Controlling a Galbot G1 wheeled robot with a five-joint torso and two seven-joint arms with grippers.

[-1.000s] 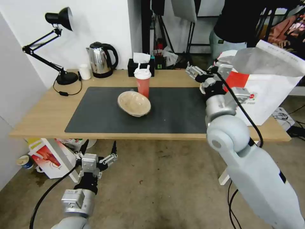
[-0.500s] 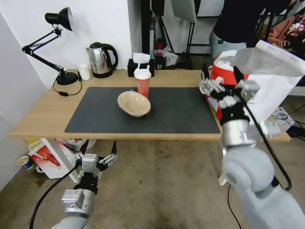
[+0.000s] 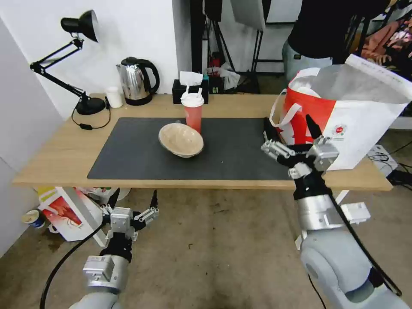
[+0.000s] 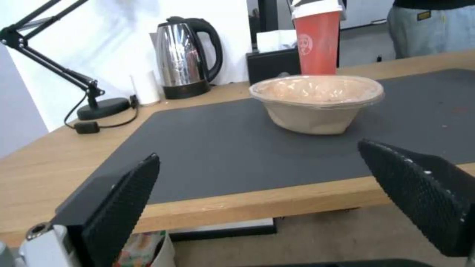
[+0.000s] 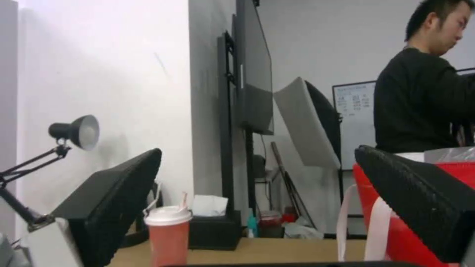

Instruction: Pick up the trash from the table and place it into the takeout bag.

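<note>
Head view: right gripper (image 3: 289, 128) fingers spread, empty, beside boxy white-and-red takeout bag (image 3: 343, 116) on light-wood desk (image 3: 51, 159). Left gripper (image 3: 133, 201) fingers likewise spread, below desk edge. Possibly white bowl inside bag.

Standing on white slanted legs: light-wood table (image 3: 56, 161), carrying dark grey mat (image 3: 240, 152), beige paper bowl (image 3: 180, 140), red cup (image 3: 193, 112), takeout bag (image 3: 360, 128), kettle (image 3: 136, 80), desk lamp (image 3: 88, 104), black tissue box (image 3: 190, 90), small white cup (image 3: 114, 97).
</note>
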